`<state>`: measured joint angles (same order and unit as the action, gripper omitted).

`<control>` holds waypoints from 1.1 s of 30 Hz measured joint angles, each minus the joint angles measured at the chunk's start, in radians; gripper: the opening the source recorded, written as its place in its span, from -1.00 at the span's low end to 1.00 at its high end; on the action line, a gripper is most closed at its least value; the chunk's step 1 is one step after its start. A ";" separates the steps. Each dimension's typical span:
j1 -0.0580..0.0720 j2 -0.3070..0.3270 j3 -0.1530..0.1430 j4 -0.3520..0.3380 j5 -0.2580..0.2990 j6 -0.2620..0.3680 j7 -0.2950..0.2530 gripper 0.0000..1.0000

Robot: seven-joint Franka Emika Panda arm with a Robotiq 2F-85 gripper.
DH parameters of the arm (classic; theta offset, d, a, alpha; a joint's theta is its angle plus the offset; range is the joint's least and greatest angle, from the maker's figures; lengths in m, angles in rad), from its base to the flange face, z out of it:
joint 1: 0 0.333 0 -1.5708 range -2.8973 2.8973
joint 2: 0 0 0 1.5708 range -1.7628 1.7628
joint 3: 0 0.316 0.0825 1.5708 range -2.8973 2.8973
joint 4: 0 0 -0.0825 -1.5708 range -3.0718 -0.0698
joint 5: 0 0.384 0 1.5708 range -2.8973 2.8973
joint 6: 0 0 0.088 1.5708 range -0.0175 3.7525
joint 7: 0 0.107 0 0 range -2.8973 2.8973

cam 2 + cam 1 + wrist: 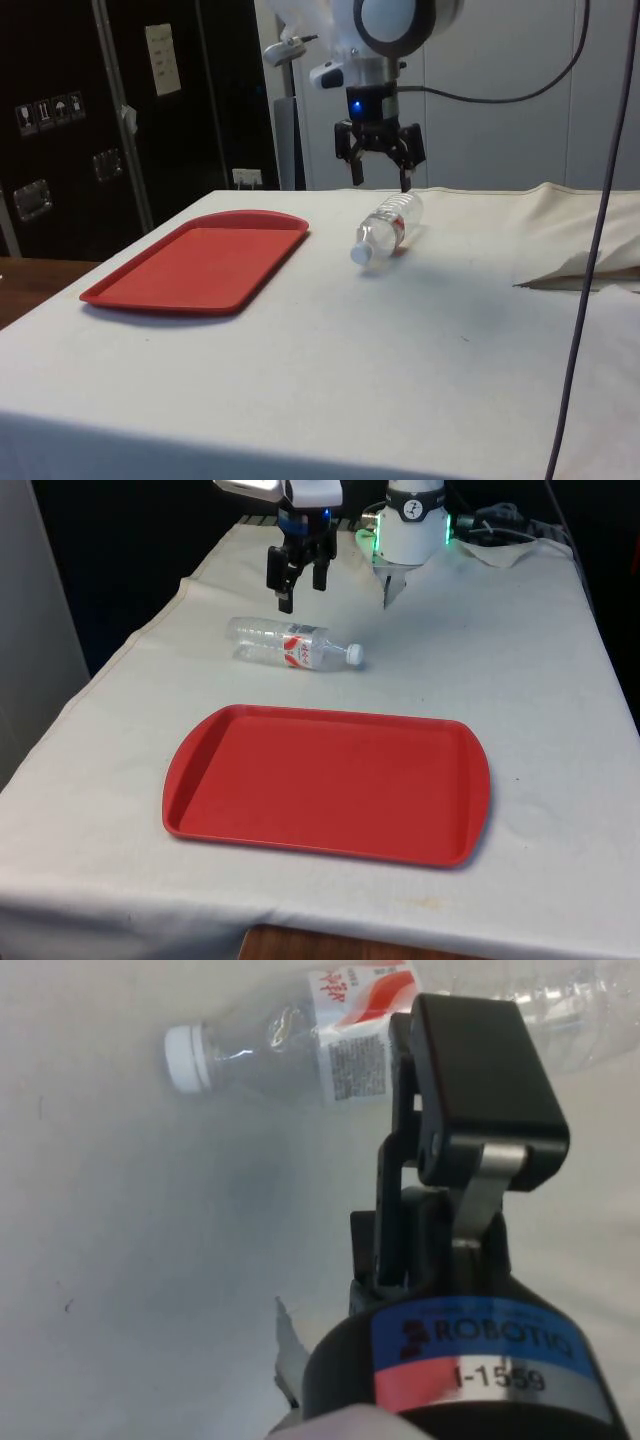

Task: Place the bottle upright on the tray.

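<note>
A: so the tray (330, 785) sits nearest, bare. bottle (292, 644) lies on its side on the cloth just past it, cap toward the front view's right.

B: yep, and the gripper (297, 583) hangs above it, fingers spread, nothing held. Looks like pre-grasp. Next it needs to drop and pinch the body.

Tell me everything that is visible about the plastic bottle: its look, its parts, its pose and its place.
The bottle is clear, ribbed plastic, apparently empty, with a white screw cap and a red-and-white label around its middle. It lies on its side on the white cloth, cap toward the front view's right, beyond the red tray and apart from it. The gripper hangs open above it, not touching.
</note>
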<state>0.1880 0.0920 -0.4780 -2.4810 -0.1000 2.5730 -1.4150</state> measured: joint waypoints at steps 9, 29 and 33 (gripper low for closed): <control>0.000 0.001 -0.001 0.000 -0.065 0.000 0.000 1.00; 0.000 0.020 -0.002 0.013 -0.202 0.000 0.041 1.00; 0.000 0.032 -0.001 0.027 -0.234 -0.002 0.069 1.00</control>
<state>0.1880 0.1240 -0.4790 -2.4540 -0.3340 2.5710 -1.3460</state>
